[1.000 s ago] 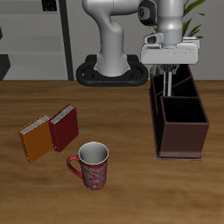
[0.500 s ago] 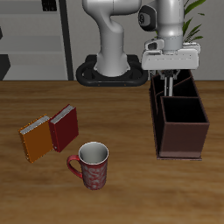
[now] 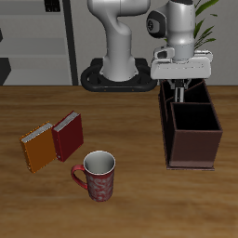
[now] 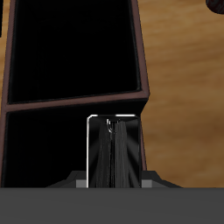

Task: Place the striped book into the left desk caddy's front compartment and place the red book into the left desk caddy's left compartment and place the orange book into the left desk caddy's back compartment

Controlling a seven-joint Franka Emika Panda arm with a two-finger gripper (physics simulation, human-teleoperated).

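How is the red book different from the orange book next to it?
The red book is dark red; the orange book is a brighter orange. The red book stands farther back on the table, the orange book nearer the front edge. The red book sits closer to the mug rim. Both are small plain hardcovers standing upright, side by side, and tilted the same way.
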